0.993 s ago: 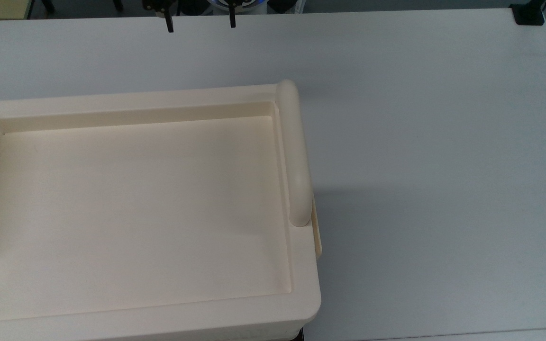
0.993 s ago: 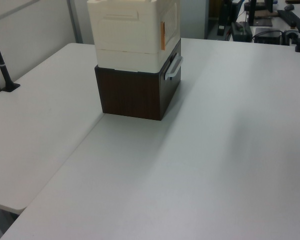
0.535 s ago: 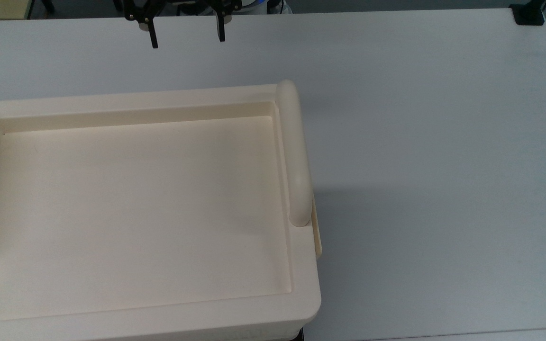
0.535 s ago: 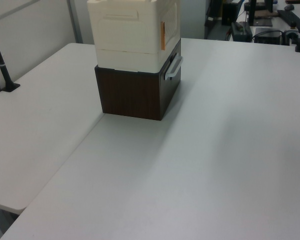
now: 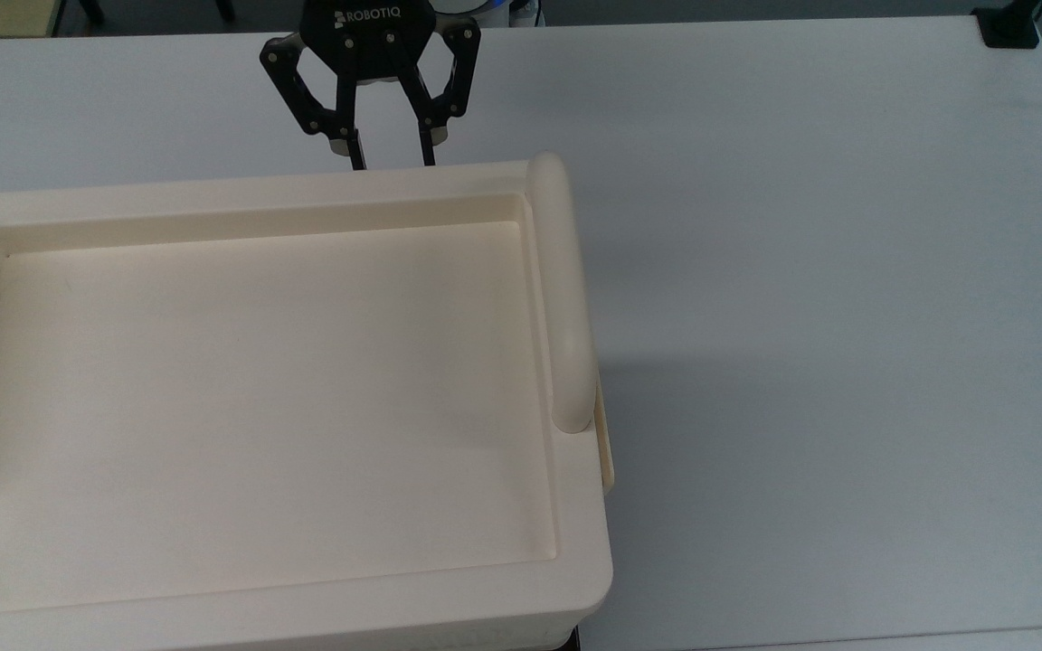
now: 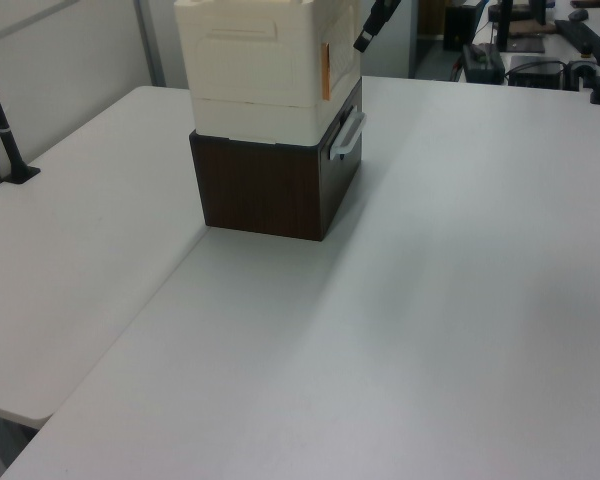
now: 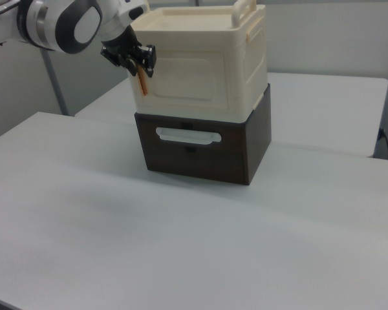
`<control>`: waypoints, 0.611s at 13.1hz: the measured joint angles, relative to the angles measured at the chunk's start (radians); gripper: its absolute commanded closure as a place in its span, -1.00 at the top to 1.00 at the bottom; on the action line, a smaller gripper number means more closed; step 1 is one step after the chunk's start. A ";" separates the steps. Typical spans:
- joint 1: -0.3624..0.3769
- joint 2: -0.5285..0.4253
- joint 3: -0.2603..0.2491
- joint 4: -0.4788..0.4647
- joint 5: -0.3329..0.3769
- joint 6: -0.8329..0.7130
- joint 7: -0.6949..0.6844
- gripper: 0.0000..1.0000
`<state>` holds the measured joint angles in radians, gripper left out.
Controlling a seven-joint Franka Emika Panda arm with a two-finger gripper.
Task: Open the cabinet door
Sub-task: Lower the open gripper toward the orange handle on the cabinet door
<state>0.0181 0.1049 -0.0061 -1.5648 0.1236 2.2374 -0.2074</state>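
Bare white table (image 7: 181, 258) up front in the right view. Behind that, a dark brown drawer box (image 7: 246, 155) with a white pull (image 7: 187, 135) on its front face. Stacked right on top of it, the cream cabinet (image 7: 252, 71), rounded corners and all. Door (image 7: 187, 81) on the same face as the drawer pull, shut and flush with the body, no gap to be seen. Orange strip (image 7: 142, 82) hanging at the right view's left edge of the door.

Gripper (image 7: 144, 64) right there at that same edge, up near the top corner, just beside the strip; can't tell if touching. White and grey arm (image 7: 71, 22) trailing off toward the right view's left.

From the top view: shallow tray-like top of the cabinet (image 5: 259, 407), thick rounded bar (image 5: 566, 289) along the top view's right side, short thin tab (image 5: 608, 452) poking out just below it. Gripper (image 5: 392, 161) past the far rim, fingers (image 5: 356, 155) parted with a clear gap, gripping nothing, tips right at the rim.

In the left view, gripper (image 6: 363, 42) close beside the upper part of the door (image 6: 342, 50), pretty much edge-on here.
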 measured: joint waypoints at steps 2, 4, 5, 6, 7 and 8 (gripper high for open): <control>0.006 0.001 0.008 0.005 0.008 0.028 0.001 -0.13; 0.027 0.009 0.008 0.005 0.008 0.056 0.017 -0.12; 0.034 0.014 0.008 0.005 0.008 0.063 0.025 -0.13; 0.042 0.022 0.008 0.005 0.008 0.080 0.037 -0.13; 0.048 0.030 0.009 0.005 0.008 0.099 0.047 -0.12; 0.053 0.039 0.009 0.005 0.008 0.121 0.065 -0.12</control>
<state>0.0712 0.1435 0.0025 -1.5597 0.1320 2.3586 -0.1425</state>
